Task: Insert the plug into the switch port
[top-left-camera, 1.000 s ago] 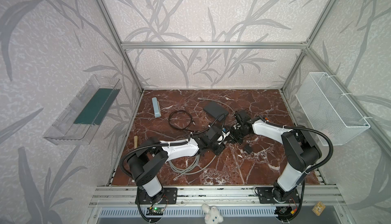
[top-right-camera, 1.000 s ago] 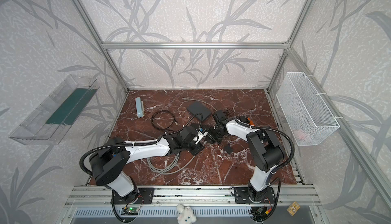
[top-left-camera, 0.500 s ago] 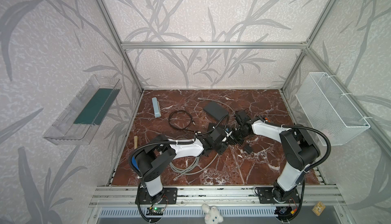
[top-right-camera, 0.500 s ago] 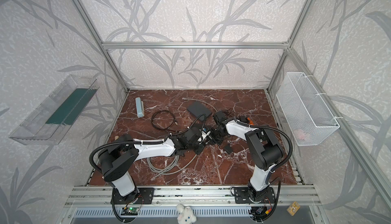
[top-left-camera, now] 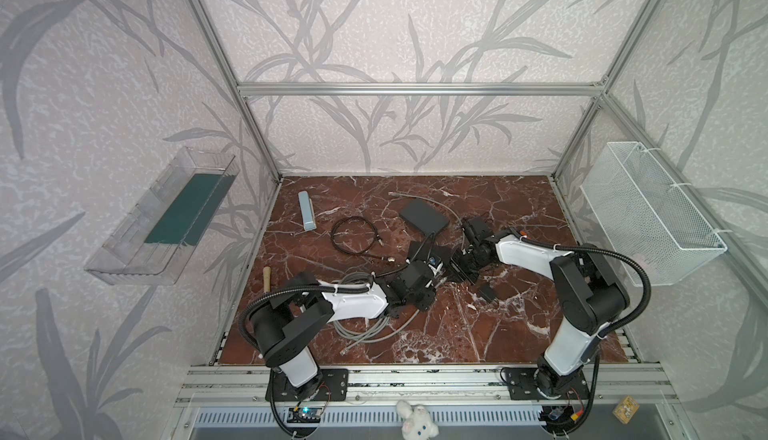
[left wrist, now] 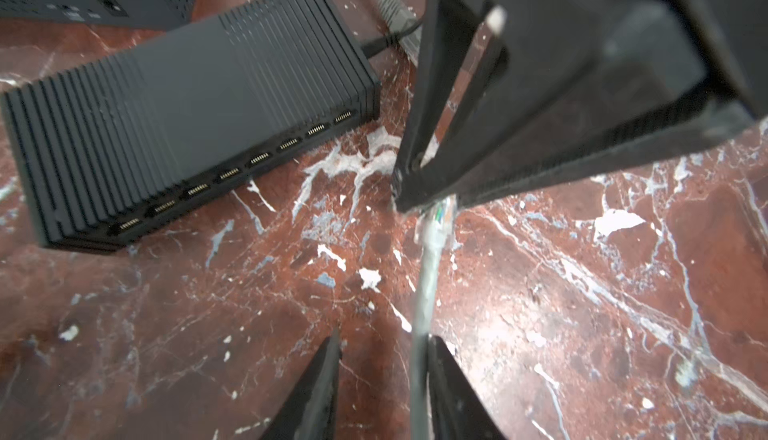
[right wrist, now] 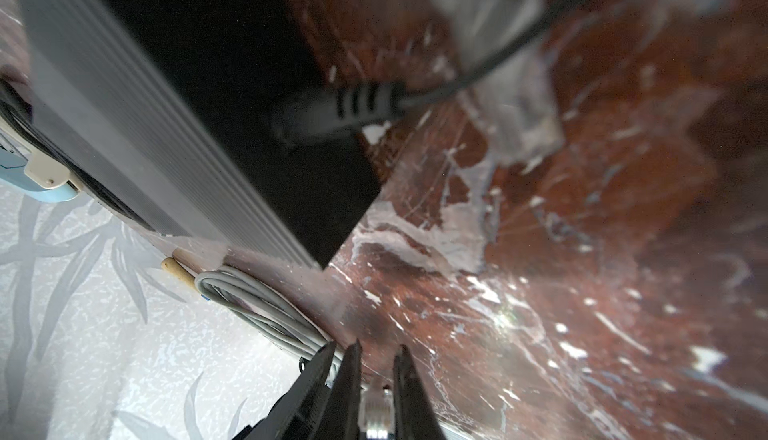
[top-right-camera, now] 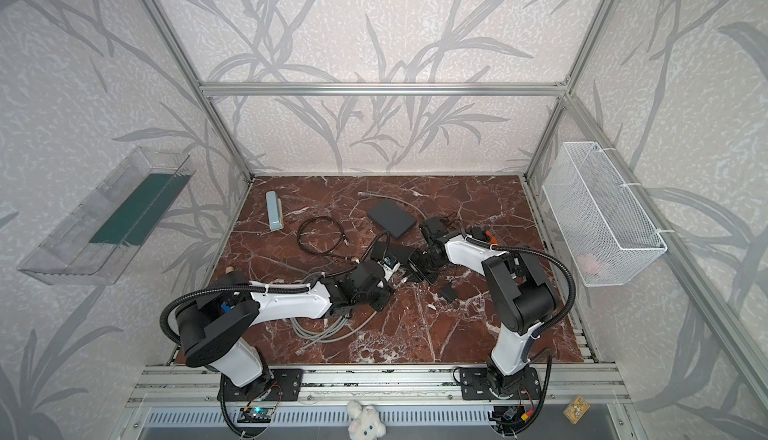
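Observation:
The switch (left wrist: pixel 187 117) is a black ribbed box on the marble floor, with a row of ports along its near side; in a top view the switch (top-right-camera: pixel 388 250) lies mid-floor. My right gripper (right wrist: pixel 378 346) is shut on the clear plug (right wrist: pixel 376 406). In the left wrist view the plug (left wrist: pixel 442 209) sticks out below the right gripper's fingers (left wrist: pixel 478 105), off to the side of the ports. Its grey cable (left wrist: pixel 428 284) runs down between the jaws of my left gripper (left wrist: pixel 384 336), which stand apart, the cable against one finger. In a top view the left gripper (top-left-camera: pixel 432 282) and right gripper (top-left-camera: pixel 453 269) meet.
A flat dark grey box (top-left-camera: pixel 424 215) lies behind the switch, whose black power lead (right wrist: pixel 353 109) is plugged in. A black cable loop (top-left-camera: pixel 355 236), a pale blue bar (top-left-camera: pixel 306 211), a grey cable coil (top-left-camera: pixel 365 321) and a small black block (top-left-camera: pixel 487 292) lie around.
The left gripper's jaws have narrowed a little around the grey cable and its arm has shifted slightly. The right gripper has kept its hold on the plug without moving.

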